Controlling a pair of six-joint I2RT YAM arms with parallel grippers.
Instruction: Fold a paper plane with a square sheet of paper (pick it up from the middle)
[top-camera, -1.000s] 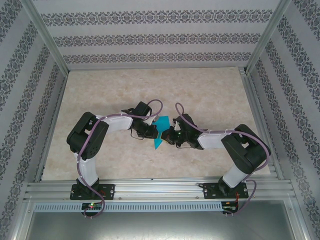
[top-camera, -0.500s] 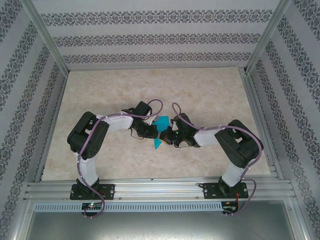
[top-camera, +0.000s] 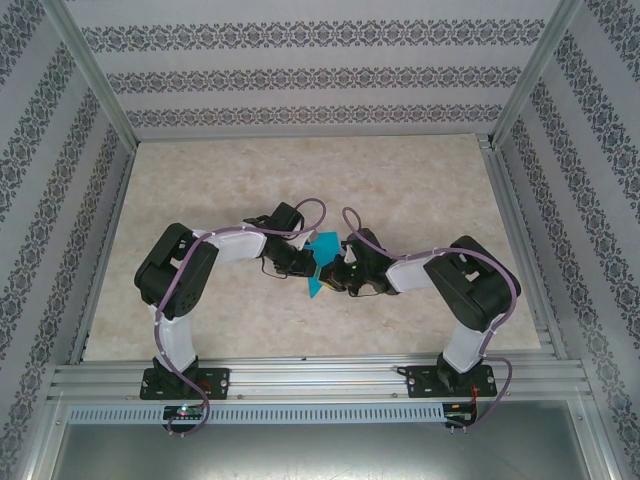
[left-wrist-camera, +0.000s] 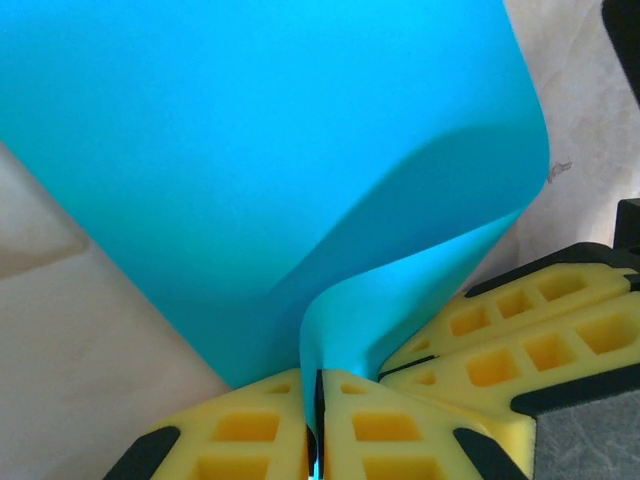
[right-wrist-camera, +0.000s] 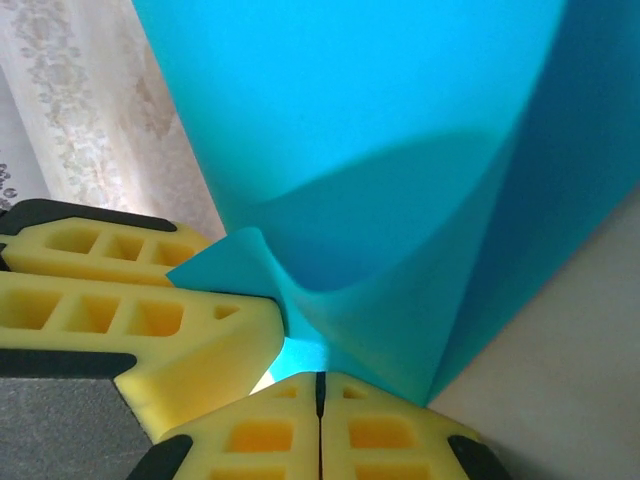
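- At mid-table in the top view, what are you holding?
- You hold the sheet (top-camera: 320, 266) between the two wrists. The left gripper (top-camera: 303, 264) comes in from the left and the right gripper (top-camera: 338, 274) from the right, almost touching. Part of the sheet pokes out toward the far side and a point hangs toward the arm bases. I can't tell how far, if at all, it is lifted off the table (top-camera: 200, 180).
- And the left wrist view, what are the jaws doing?
- They are closed to a thin slit, with the sheet's edge nipped in the seam. The paper rises from there and bows over to the right. The right gripper's yellow pads (left-wrist-camera: 520, 340) sit just beside yours, low on the right.
- Is the right wrist view the same?
- It mirrors it. Those jaws are also pinched tight on the paper, the left gripper's pads are close on the left, and a small corner sticks up between the two. The sheet curls in a soft trough with no sharp crease.
- Why are the two grips so close together?
- My guess is that two pinches side by side let you steer the bend and set the fold line. The fold looks early, with no plane shape yet.
- What's the risk?
- The paper is thin, so if you pull the wrists apart it may tear or slip.
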